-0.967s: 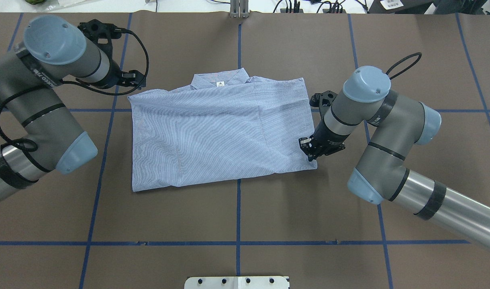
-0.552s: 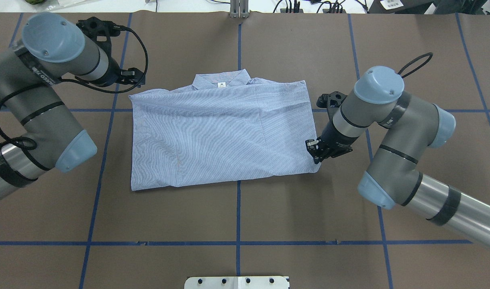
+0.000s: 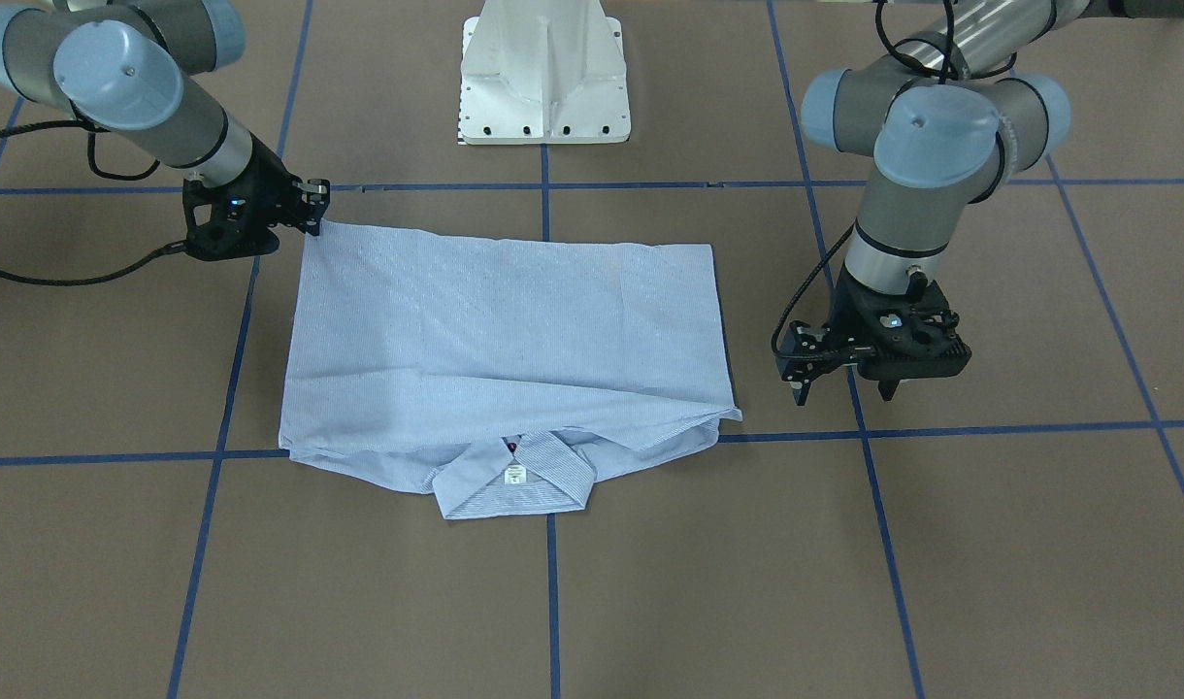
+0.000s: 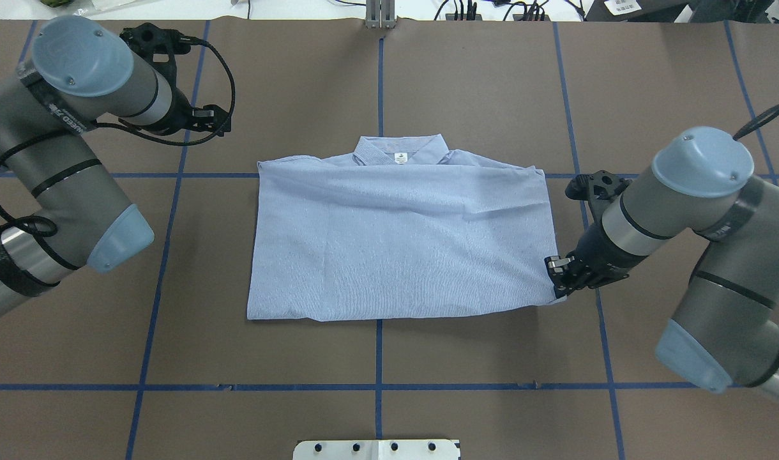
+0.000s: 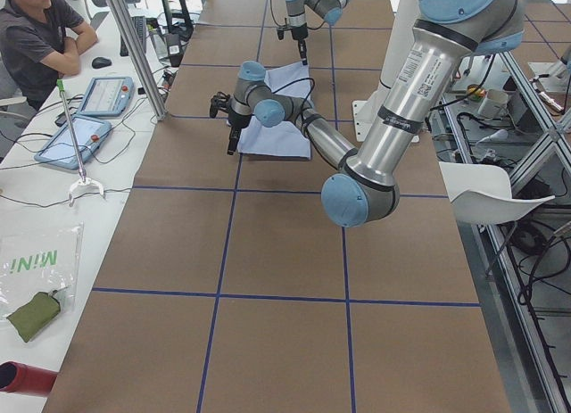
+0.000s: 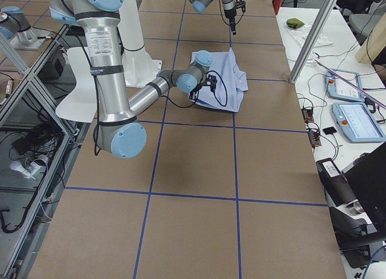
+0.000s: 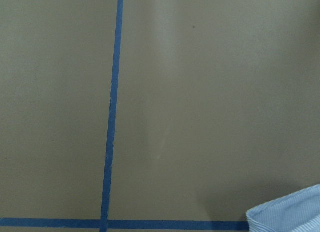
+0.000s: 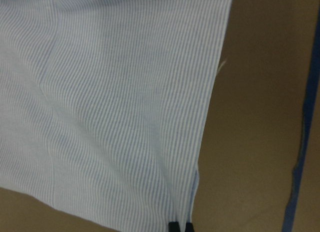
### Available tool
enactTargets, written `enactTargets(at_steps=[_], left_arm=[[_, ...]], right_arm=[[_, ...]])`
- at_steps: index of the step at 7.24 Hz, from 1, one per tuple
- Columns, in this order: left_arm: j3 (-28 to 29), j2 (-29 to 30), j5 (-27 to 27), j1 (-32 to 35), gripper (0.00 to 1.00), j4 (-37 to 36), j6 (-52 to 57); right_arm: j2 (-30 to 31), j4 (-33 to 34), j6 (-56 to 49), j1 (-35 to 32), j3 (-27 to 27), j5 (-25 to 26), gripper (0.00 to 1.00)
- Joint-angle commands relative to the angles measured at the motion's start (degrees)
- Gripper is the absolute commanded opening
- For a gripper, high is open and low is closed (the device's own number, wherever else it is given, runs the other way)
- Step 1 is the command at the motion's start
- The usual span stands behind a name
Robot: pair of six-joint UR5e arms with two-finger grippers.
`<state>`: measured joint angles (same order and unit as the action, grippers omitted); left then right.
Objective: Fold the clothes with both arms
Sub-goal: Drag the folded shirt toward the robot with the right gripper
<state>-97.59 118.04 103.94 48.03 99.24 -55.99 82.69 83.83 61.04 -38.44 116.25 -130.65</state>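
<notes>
The folded shirt [image 4: 396, 243] has been dragged toward 3 o'clock, onto the table [image 4: 491, 358] centre, by the right gripper [image 4: 559, 281], which is clenched on its corner. The left gripper [image 4: 214, 120] is held released at 10 o'clock. The next fold seems to be prepared.

The shirt [image 4: 396, 243] is light blue with fine white stripes, with a small white label [image 4: 400, 157] in its collar [image 4: 399, 144] at 12 o'clock in the overhead view. The table [image 4: 491, 76] is plain brown under a grid of blue tape lines [image 4: 491, 386]. The left arm [image 4: 70, 172] and the right arm [image 4: 645, 207] are silver-grey with light blue joint caps [image 4: 76, 54] and black cables [image 4: 234, 96].
</notes>
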Motion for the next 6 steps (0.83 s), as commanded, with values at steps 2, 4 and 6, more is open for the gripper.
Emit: enactTargets(at_steps=[2, 4, 6], left_arm=[[-0.06, 0.26, -1.19, -0.13, 1.00, 0.08, 0.09], [-0.15, 0.27, -1.37, -0.13, 1.00, 0.08, 0.09], [-0.50, 0.27, -1.37, -0.13, 1.00, 0.08, 0.09]], right_arm=[[11.75, 1.60, 7.06, 6.68, 11.78, -3.11, 0.00], [17.05, 1.34, 11.26, 11.86, 16.54, -8.91, 0.00], [16.98, 1.25, 14.71, 18.98, 18.92, -8.66, 0.00]])
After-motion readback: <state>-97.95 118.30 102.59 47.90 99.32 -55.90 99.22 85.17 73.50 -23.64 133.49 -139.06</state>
